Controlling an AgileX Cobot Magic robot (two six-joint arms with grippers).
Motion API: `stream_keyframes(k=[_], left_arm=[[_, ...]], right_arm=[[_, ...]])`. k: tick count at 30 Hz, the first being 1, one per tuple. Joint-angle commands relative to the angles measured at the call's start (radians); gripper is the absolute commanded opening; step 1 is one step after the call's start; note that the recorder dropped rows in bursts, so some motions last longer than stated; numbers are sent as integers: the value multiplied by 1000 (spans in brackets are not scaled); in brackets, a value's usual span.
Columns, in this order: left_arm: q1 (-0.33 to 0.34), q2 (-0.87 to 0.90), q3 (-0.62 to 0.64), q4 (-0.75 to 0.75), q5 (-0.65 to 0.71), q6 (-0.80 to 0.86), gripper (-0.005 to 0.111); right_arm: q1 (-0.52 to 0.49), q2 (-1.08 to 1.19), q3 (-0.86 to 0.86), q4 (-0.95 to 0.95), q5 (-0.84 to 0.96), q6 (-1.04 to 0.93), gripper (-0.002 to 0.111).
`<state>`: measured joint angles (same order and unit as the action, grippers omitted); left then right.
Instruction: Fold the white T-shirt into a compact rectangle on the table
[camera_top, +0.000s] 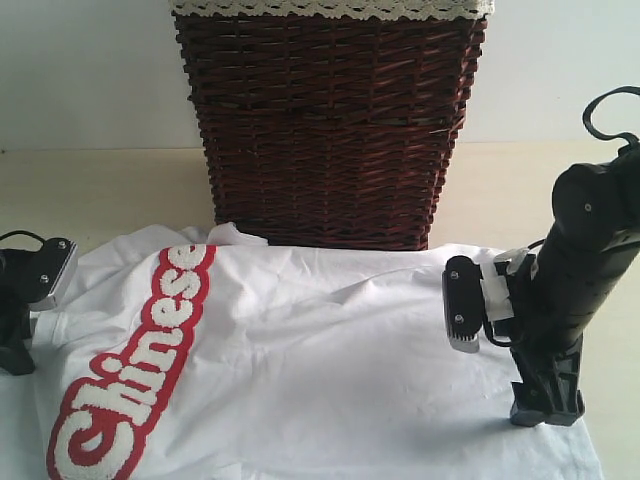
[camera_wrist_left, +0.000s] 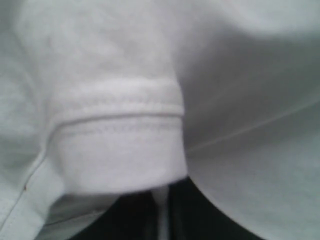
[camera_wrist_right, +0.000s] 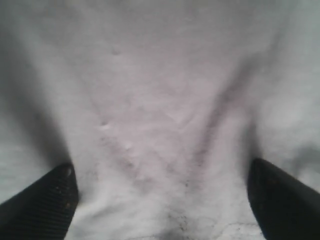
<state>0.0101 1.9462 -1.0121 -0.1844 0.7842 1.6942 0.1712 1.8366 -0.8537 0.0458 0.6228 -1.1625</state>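
The left fingers (camera_wrist_left: 131, 220) are closed on a thin pinch of the white T-shirt (camera_wrist_left: 250, 75), its stitched sleeve hem (camera_wrist_left: 120, 120) just past their tips; the right fingers (camera_wrist_right: 42, 202) stand wide apart with slack cloth between them. Light and limp, it should sag unless held by hems, and beyond both fingers it spreads over the tabletop (camera_top: 100, 190) toward the basket (camera_top: 330, 130).

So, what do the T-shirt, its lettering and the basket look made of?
The white T-shirt: soft knit fabric, probably cotton; matte, wrinkled, stitched hem. Its lettering: fuzzy white pile, red edging. The basket: dark glossy woven wicker, white lace trim.
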Motion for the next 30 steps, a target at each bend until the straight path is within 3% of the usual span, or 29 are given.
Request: stream_keyframes(k=[1,6,8,17,25,30], left_arm=[[0,43,13,-15,-87,-4,0],[0,43,13,-15,-87,-9,0],[0,43,13,-15,-87,-20,0],[0,-81,13,-22,-57,-53,0],[0,-338,13,-171,10,-57,0],[0,-484,13,-198,49,-202,0]], right_arm=[[-3,80,8,33,-23,-21,61],[-3,108,8,33,-73,-11,14],[-3,103,8,33,-73,9,0],[-3,-30,8,30,-91,15,0],[-3,-266,8,19,-81,26,0],[-3,-426,8,-89,-9,40,0]])
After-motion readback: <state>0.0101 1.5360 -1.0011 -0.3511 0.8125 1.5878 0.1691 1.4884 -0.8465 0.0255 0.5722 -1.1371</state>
